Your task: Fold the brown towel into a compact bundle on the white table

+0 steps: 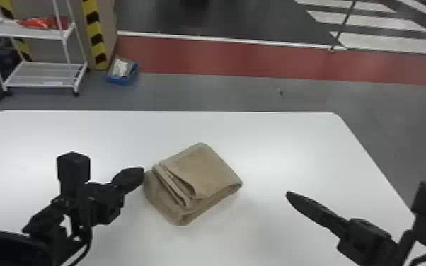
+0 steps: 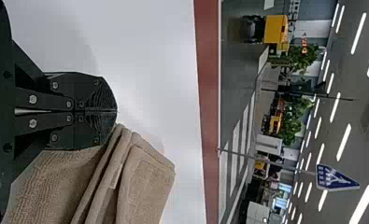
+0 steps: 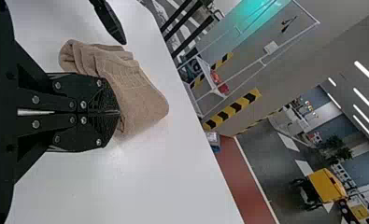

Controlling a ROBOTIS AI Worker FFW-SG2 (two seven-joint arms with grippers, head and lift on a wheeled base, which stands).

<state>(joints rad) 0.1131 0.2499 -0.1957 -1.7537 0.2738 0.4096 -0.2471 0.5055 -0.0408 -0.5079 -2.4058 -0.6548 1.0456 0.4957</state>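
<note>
A brown towel [image 1: 205, 169], folded into a thick bundle with layered edges exposed, lies near the middle of a white surface [image 1: 286, 141]. The left pincer [image 1: 143, 171], its fingers pressed together with nothing between them, hangs at the towel's left corner; whether they touch cannot be told. The right pincer [image 1: 288, 194], likewise closed and empty, hovers well apart to the right. Beyond stands a white cart [image 1: 28, 33] with two shelves.

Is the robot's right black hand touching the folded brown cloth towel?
Apart. The head view shows a clear stretch of white table between the right hand and the towel.
</note>
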